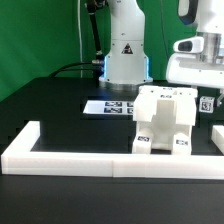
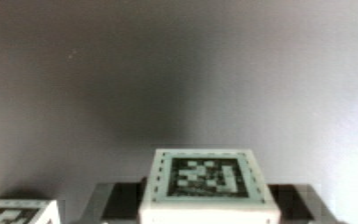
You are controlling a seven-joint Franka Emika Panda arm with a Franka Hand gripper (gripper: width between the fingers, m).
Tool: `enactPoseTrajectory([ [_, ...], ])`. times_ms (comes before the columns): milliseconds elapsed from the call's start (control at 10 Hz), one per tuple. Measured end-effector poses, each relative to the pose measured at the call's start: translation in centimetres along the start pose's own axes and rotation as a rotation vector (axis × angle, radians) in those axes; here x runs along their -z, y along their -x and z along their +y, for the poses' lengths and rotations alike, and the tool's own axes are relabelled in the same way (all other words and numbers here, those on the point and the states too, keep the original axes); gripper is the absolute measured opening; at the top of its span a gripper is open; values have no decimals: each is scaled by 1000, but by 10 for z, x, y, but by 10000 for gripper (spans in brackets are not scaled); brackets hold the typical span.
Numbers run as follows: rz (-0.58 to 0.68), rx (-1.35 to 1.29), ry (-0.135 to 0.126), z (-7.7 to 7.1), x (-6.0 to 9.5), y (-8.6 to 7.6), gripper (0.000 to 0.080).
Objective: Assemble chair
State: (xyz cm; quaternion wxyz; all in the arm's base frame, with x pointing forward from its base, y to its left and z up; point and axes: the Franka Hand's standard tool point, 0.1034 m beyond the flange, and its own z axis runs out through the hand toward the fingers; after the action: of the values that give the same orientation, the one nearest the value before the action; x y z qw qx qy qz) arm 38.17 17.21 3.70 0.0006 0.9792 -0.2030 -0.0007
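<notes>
Exterior view: my hand [image 1: 205, 88] hangs at the exterior view's right. The half-built chair [image 1: 165, 122] stands on the table [image 1: 60, 110], just to the exterior view's left of the hand and lower.

Wrist view: the dark fingers [image 2: 119, 196] sit tight against both sides of a small tagged block, so I judge it gripped.

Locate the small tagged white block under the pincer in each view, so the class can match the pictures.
Exterior view: the tagged block sits at the exterior view's right, near the part-built chair.
Wrist view: the tagged block is the larger of two tagged pieces, its tag facing the camera.
Shared landmark: the black table beneath it.
</notes>
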Motion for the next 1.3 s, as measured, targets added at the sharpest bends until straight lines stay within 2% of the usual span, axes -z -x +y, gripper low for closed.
enactPoseTrajectory([
  [200, -23, 12, -30, 3, 28, -5, 287],
  [400, -50, 3, -50, 14, 53, -25, 287],
  [800, -48, 8, -44, 14, 49, -23, 287],
  [900, -61, 8, -49, 15, 55, -23, 287],
  [1000, -61, 60, -54, 19, 66, -30, 287],
  [1200, -32, 168, -58, 33, 78, -58, 287],
  [1300, -22, 167, -63, 35, 83, -69, 287],
])
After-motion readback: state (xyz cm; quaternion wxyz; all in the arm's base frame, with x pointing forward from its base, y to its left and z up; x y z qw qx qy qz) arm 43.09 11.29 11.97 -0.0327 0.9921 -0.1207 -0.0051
